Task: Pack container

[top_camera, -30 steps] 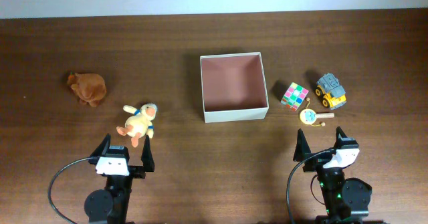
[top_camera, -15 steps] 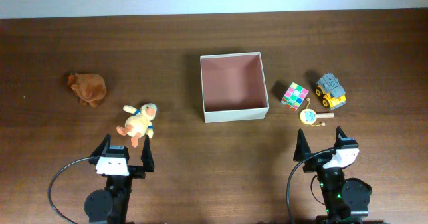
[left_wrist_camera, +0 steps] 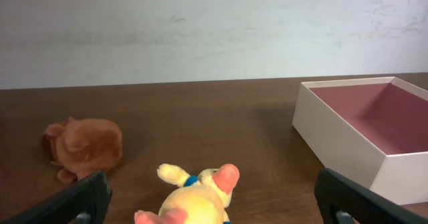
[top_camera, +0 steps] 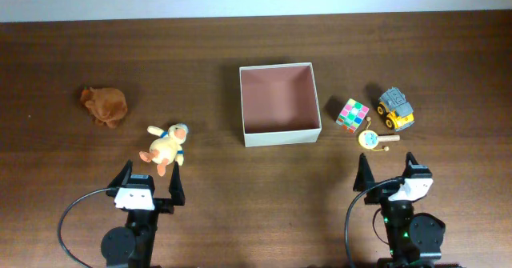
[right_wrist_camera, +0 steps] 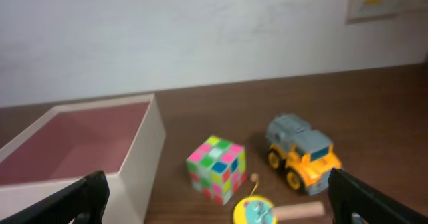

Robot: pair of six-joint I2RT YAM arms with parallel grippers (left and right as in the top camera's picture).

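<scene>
One container (top_camera: 280,137) sits mid-surface (top_camera: 240,196). Left of it lie two plush toys: yellow duck (top_camera: 165,148), brown animal (top_camera: 105,106). Right of it lie three: puzzle cube (top_camera: 352,114), toy truck (top_camera: 396,109), small rattle (top_camera: 373,138). Left tool (top_camera: 152,176) and right tool (top_camera: 387,170) both gape, gripping nothing.

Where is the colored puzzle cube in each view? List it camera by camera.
Overhead: puzzle cube right of centre, just right of the container.
Left wrist: not in it.
Right wrist: lower centre, right of the container.
Shared landmark: the container, in all three.
</scene>
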